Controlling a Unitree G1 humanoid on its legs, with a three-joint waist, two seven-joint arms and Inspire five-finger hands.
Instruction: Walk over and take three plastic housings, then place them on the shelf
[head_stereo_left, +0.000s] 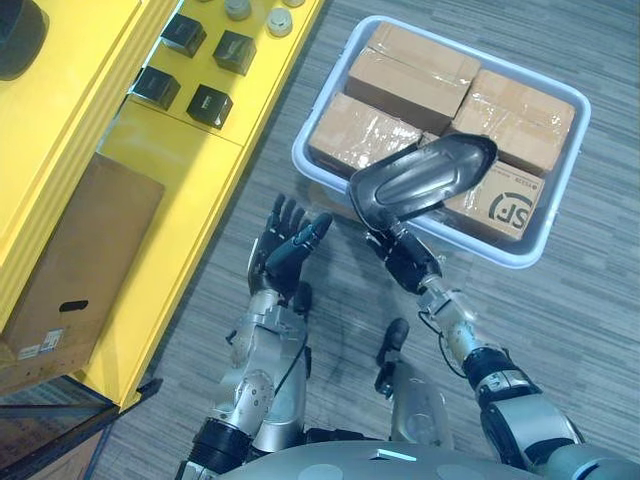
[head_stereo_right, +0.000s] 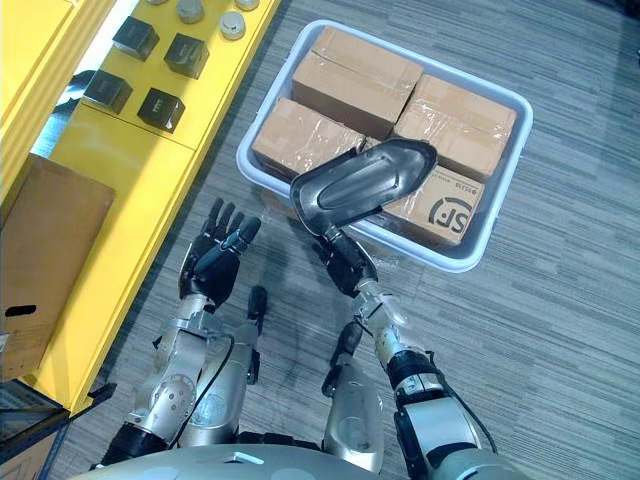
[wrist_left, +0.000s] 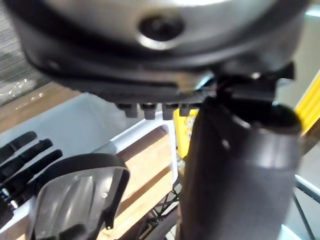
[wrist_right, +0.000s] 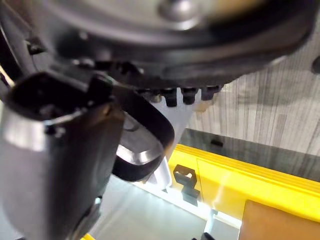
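A dark grey plastic housing (head_stereo_left: 425, 180), long and scoop-shaped, is held up over the near edge of a white bin (head_stereo_left: 500, 258). My right hand (head_stereo_left: 405, 255) holds its lower end, fingers nearly spread. The housing (wrist_left: 75, 195) also shows in the left wrist view, hollow side up. My left hand (head_stereo_left: 285, 250) hangs open just left of it, fingers straight and holding nothing, between the housing and the yellow shelf (head_stereo_left: 190, 150).
The bin holds several taped cardboard boxes (head_stereo_left: 410, 75). On the yellow shelf stand several small black boxes (head_stereo_left: 210, 105) and grey round parts (head_stereo_left: 280, 22). A large cardboard box (head_stereo_left: 80, 260) lies on the same level. Grey carpet (head_stereo_left: 580, 330) lies to the right.
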